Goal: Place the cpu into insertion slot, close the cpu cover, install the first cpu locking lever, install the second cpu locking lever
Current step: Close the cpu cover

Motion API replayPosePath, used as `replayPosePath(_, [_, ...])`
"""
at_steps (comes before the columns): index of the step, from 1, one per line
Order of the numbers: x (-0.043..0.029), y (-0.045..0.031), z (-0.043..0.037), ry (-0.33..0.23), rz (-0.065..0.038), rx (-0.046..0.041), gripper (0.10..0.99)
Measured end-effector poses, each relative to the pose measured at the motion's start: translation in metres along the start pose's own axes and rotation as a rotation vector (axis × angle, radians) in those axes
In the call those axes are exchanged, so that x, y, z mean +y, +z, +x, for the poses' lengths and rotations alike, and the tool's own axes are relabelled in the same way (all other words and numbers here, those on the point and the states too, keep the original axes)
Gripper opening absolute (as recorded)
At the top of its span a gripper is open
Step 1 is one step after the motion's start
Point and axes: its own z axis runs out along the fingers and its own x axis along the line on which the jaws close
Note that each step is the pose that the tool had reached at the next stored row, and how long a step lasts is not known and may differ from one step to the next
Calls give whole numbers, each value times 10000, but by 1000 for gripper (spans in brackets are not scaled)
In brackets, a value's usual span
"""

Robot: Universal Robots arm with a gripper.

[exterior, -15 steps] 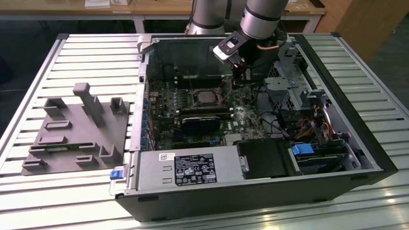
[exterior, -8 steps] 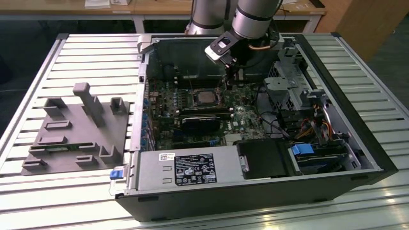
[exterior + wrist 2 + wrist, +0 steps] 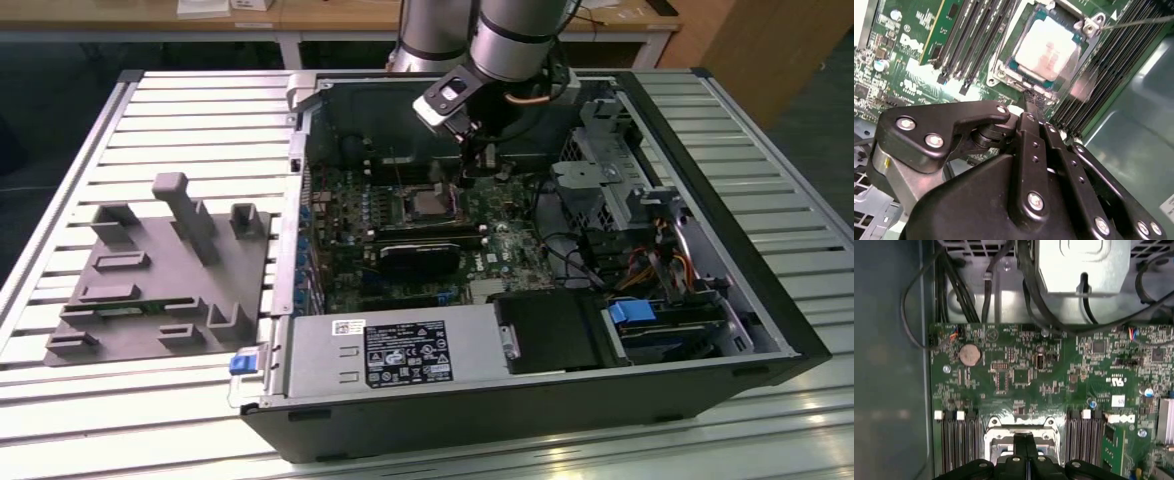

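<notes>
1. The cpu [image 3: 1046,47] lies flat in the slot [image 3: 404,204], upper middle of the exterior view. The cover [image 3: 990,436] frames it.
2. The gripper [image 3: 1033,97] has its fingers pressed together with nothing visible between them. Its tip is at the cover's edge; I cannot tell whether it touches.
3. Handling, as a judgement:
   - The cpu looks light, stiff and smooth-topped, and is likely delicate underneath, so it is best held by its edges.
   - The cover is thin sheet, probably springy, and best pushed at its rim.
   - The lever [image 3: 1144,20] is thin wire that could slip off a finger, so take it near its free end.
4. Writing:
   - The power supply [image 3: 320,365], lower middle of the exterior view, carries a black label [image 3: 406,353] whose print is too fine to make out.
   - The board [image 3: 1064,385] bears white logo lettering.
   - Marks on the cpu top are illegible.
</notes>
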Motion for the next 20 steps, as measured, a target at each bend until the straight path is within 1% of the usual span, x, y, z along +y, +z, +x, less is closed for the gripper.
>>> replayPosePath(4, [-34,3,0,1,-24,-2,102])
replayPosePath(6, [-51,5,0,-1,-85,-1,102])
replayPosePath(7, [-135,23,-2,-18,-500,1,102])
replayPosePath(11, [-196,39,-3,-27,-834,-6,102])
replayPosePath(13, [-225,47,-4,-33,-974,-7,102])
replayPosePath(15, [-255,54,-4,-42,-1083,-6,102])
replayPosePath(17, [-285,60,-5,-57,-1139,-7,102])
replayPosePath(20, [-335,69,-6,-93,-1159,-8,102])
